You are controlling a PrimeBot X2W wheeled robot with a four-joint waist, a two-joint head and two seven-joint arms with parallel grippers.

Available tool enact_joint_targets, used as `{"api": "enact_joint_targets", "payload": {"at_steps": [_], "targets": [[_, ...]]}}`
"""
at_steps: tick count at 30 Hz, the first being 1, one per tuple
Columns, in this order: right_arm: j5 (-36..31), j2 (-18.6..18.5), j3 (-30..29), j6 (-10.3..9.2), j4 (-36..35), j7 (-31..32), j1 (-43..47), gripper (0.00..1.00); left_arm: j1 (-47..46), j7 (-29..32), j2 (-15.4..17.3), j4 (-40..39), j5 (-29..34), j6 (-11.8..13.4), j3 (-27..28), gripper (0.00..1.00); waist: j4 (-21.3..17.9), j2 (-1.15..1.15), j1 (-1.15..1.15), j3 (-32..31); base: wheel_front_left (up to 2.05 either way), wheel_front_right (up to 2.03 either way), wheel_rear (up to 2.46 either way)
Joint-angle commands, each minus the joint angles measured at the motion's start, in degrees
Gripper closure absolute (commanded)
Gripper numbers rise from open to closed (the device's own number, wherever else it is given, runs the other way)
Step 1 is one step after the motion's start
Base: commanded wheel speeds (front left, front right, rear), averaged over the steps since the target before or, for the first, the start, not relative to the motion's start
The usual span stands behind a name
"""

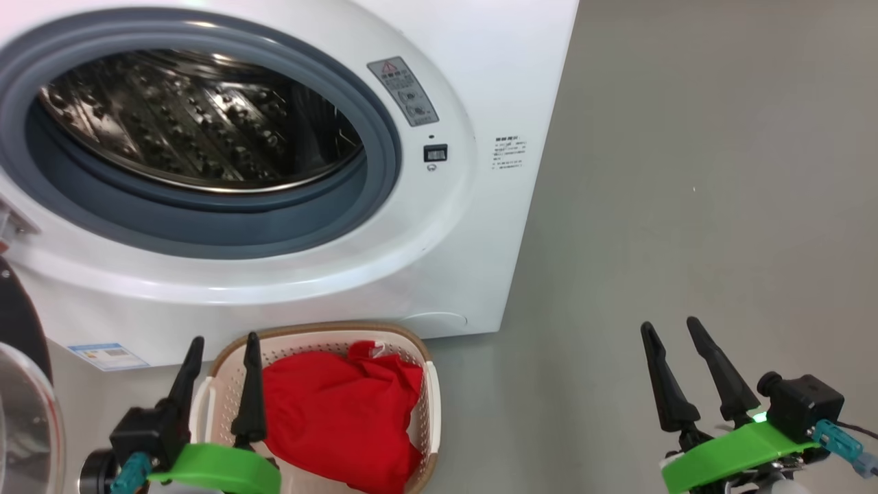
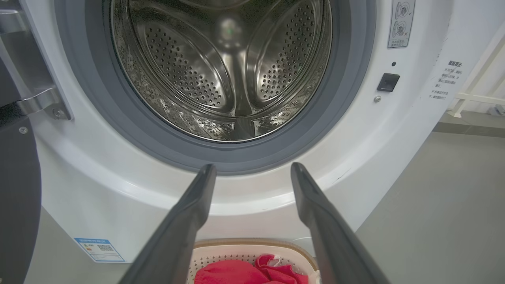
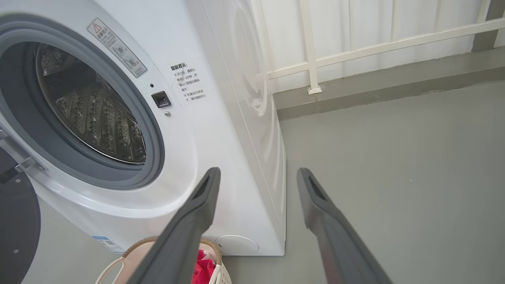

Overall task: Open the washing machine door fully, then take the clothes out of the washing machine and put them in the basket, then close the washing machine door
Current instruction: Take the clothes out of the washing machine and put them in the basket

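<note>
1. Your left gripper [image 1: 224, 341] is spread wide and empty above the basket [image 1: 430, 391]. Your right gripper [image 1: 669, 324], also parted and empty, hangs over bare floor well to the right.
2. The clothes [image 1: 336, 412] lie heaped in the basket, just in front of the washing machine [image 1: 480, 226].
3. The washing machine door [image 1: 17, 322] stands open at your left. If you push it carelessly, a finger could skid off its glossy rim, or your arm could clip the basket.
4. The drum [image 1: 192, 123] looks empty, so probably only closing remains.
</note>
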Motion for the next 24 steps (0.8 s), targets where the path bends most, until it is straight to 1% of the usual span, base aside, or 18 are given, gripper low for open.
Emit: {"api": "enact_joint_targets", "payload": {"at_steps": [1, 12, 24], "targets": [[-0.81, -0.7, 0.9, 0.02, -1.42, -0.37, 0.5, 0.0, 1.06, -0.29, 0.96, -2.54, -0.47, 0.07, 1.73, 0.0, 0.51, 0.0, 0.0, -1.02, 0.0, 0.0, 0.0], [-1.02, -0.6, 0.01, 0.02, -1.66, -0.37, 2.24, 0.0, 5.88, -0.29, 0.96, -6.87, 0.74, -0.35, 1.58, 0.0, 0.54, 0.0, 0.0, -2.1, 0.0, 0.0, 0.0], [-1.22, -0.65, -0.8, 0.02, -1.72, -0.37, 3.16, 0.0, 9.4, -0.29, 0.96, -10.57, 0.63, 1.11, 1.0, 0.0, 0.93, 0.0, 0.0, -2.27, 0.0, 0.0, 0.0]]}}
